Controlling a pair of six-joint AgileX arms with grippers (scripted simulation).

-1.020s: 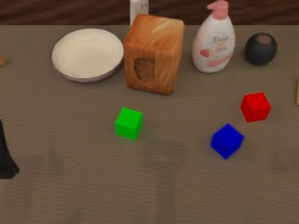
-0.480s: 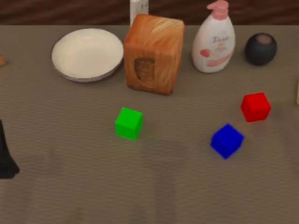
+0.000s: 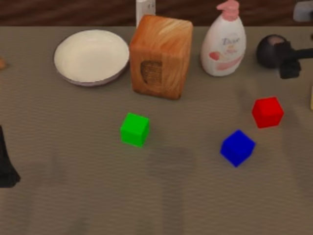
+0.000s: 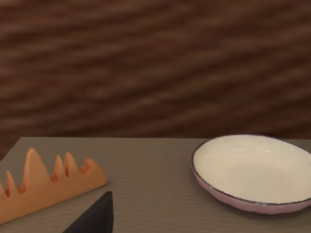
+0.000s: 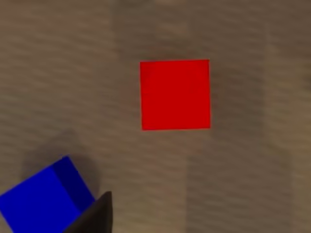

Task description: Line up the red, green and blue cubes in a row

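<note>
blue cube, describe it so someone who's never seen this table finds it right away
Start at the white pump bottle at the table's far edge, right of the big wooden block. Come toward the near edge past the red cube. The blue cube sits just nearer and left of it, turned diagonally, the only deep blue thing.

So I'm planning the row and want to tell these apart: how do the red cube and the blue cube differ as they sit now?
The red cube is bright red; the blue cube is deep blue. In the top view the red cube lies nearer the right edge and farther back, the blue cube nearer the front and centre. The red cube sits nearly square to the table edges; the blue cube is turned cornerwise. Both look equal-sized, rest flat and stand apart.
</note>
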